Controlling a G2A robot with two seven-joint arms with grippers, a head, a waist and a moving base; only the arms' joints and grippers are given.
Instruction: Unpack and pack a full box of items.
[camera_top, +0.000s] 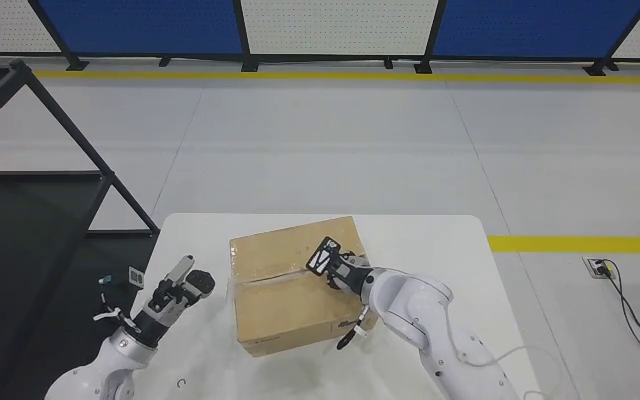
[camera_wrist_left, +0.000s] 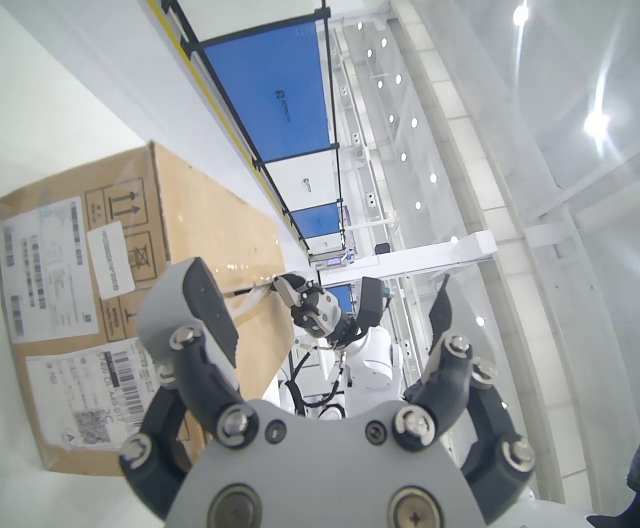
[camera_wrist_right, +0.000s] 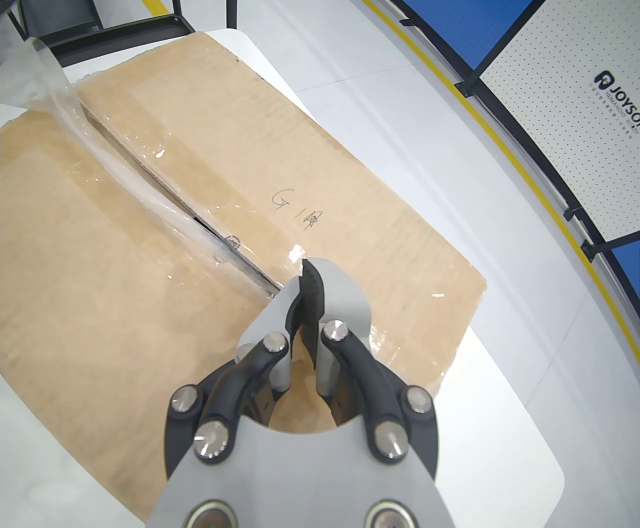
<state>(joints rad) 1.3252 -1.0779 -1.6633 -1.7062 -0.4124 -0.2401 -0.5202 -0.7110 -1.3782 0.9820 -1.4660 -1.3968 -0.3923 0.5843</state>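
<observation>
A closed cardboard box (camera_top: 290, 300) stands in the middle of the white table (camera_top: 450, 240). Clear tape (camera_wrist_right: 115, 170) runs along its top seam, crumpled and lifted off the cardboard. My right gripper (camera_wrist_right: 303, 280) sits on the box top at the seam's end, shut on the tape; the top view has it at the box's right edge (camera_top: 322, 258). My left gripper (camera_top: 190, 275) hovers open to the left of the box, holding nothing. In the left wrist view its fingers (camera_wrist_left: 207, 300) spread wide beside the box's labelled side (camera_wrist_left: 65, 280), with the right gripper (camera_wrist_left: 280, 287) farther off.
A black metal frame (camera_top: 60, 130) stands on the floor left of the table. Blue and white panels (camera_top: 140, 25) line the far side of the room. The small plate near the table's left edge is part of my left arm.
</observation>
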